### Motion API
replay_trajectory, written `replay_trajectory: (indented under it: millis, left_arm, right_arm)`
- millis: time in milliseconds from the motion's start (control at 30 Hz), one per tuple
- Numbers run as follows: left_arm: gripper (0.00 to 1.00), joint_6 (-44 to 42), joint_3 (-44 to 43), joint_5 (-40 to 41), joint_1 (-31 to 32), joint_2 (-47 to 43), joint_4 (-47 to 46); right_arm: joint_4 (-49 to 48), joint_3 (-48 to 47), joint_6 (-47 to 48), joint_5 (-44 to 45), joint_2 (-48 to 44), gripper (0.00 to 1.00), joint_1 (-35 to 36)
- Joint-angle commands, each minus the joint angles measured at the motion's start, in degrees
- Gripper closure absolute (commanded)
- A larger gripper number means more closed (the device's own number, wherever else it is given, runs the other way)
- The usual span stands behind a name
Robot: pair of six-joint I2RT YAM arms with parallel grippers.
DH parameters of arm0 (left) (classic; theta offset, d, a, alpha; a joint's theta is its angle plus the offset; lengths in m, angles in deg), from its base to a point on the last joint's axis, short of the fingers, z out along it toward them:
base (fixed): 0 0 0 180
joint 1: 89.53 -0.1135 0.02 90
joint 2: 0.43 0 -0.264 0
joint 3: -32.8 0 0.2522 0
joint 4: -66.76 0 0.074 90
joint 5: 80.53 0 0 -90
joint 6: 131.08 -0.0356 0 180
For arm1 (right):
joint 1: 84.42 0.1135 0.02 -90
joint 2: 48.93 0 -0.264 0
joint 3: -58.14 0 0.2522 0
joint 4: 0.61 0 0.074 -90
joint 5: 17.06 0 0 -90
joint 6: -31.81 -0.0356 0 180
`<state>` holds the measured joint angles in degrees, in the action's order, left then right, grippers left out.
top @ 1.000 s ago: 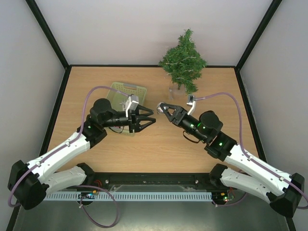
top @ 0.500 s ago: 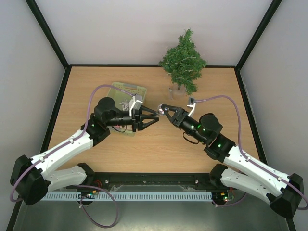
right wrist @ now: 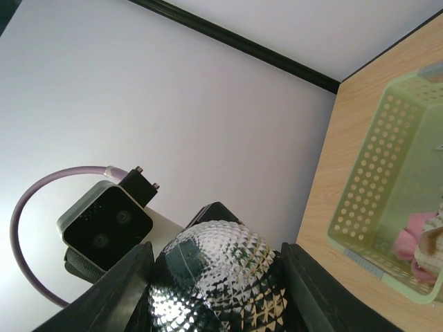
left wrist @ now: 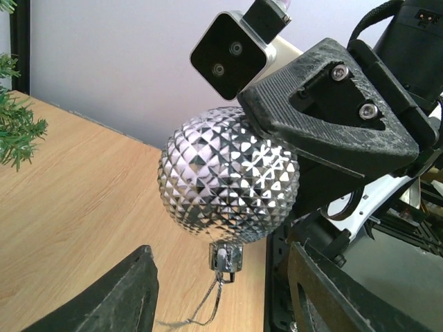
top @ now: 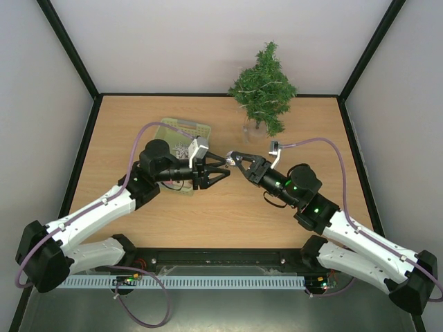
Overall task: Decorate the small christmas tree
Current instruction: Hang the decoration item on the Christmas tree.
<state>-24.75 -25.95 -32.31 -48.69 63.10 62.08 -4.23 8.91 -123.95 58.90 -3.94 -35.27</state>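
Note:
The small christmas tree [top: 263, 86] stands at the back of the table, right of centre; a branch tip shows in the left wrist view [left wrist: 15, 124]. My right gripper [top: 235, 159] is shut on a silver faceted bauble [top: 229, 161], which sits between its fingers [right wrist: 320, 290] in the right wrist view [right wrist: 218, 277]. In the left wrist view the bauble [left wrist: 228, 183] hangs cap down, with its cap [left wrist: 226, 259] and thread loop below. My left gripper [top: 220, 169] is open, its fingers [left wrist: 114, 297] on either side of the cap without touching it.
A pale green perforated basket [top: 196, 128] sits behind the left arm and holds pink and pale ornaments [right wrist: 410, 243]. Black-framed white walls enclose the wooden table [top: 138, 117]. The two grippers meet nose to nose mid-table.
My left gripper has moved right, closing on the right gripper, and its open fingers now flank the bauble's cap. The right gripper has shifted slightly left and down with the bauble.

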Motion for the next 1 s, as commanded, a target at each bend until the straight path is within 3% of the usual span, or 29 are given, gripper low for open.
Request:
replay_trajectory:
  millis: [0, 167, 433, 633, 767, 967]
  left_arm:
    - [0.48, -1.05, -0.27, -0.90, 0.27, -0.18, -1.88]
    - [0.61, -0.17, 0.08, -1.99, 0.29, -0.06, -3.59]
    - [0.92, -0.27, 0.99, -2.79, 0.29, -1.49, -4.39]
    - [0.97, -1.85, 1.75, -3.69, 0.29, -2.17, -2.48]
    - [0.98, -2.48, 1.72, -4.85, 0.29, -2.03, -2.27]
    - [0.98, -8.56, -0.75, -5.83, 0.29, -2.22, 8.18]
  right_arm:
    - [-2.73, 0.39, -0.65, -2.04, -0.65, 0.65, 0.24]
    - [-3.92, 1.09, -1.63, -2.29, -0.61, 0.65, 0.24]
    - [-2.22, 2.39, -0.62, -1.41, -1.38, 0.64, 0.25]
    - [1.22, 2.68, 1.84, 0.47, -4.12, 0.61, 0.24]
    - [2.83, 3.54, 4.73, 0.72, -5.16, 0.51, 0.24]
    - [22.31, -1.71, 19.12, 8.83, -10.72, 0.33, 0.25]
